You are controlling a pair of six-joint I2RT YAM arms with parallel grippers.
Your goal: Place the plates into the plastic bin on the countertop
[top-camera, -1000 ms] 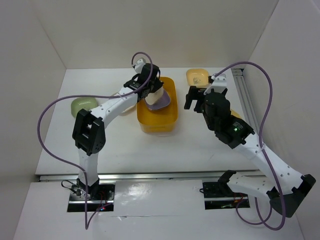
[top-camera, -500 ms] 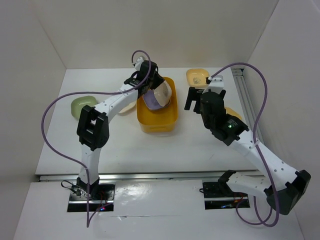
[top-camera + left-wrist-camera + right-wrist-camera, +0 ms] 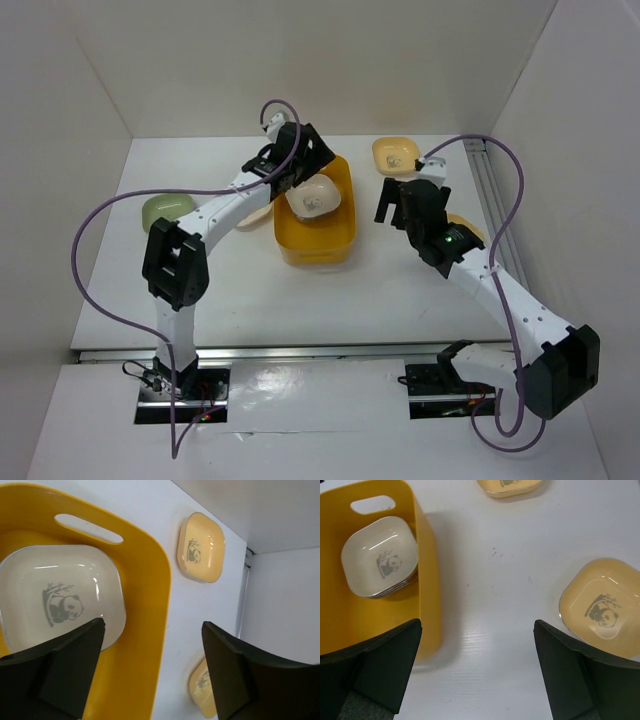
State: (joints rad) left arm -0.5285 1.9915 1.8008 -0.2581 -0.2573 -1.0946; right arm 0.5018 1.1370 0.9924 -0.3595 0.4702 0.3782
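Observation:
The orange-yellow plastic bin [image 3: 316, 232] stands mid-countertop. A cream plate [image 3: 315, 197] with a panda motif lies flat in it, on top of other stacked plates [image 3: 395, 587]. My left gripper [image 3: 307, 168] hovers open over the bin's far end, with nothing between its fingers [image 3: 75, 650]. My right gripper [image 3: 396, 205] hangs open above bare countertop [image 3: 490, 580] just right of the bin [image 3: 427, 570]. A yellow plate [image 3: 395, 155] lies at the back. An orange plate [image 3: 601, 606] lies to the right. A pale green plate [image 3: 165, 211] sits far left. One more plate [image 3: 254, 217] shows partly under the left arm.
White walls close in the countertop on the left, back and right. A metal rail [image 3: 493, 190] runs along the right wall. Purple cables loop above both arms. The two arm bases stand at the near edge.
My left gripper opened and let go of the cream plate, which now lies flat in the bin. The right arm moved down and slightly towards the right and front.

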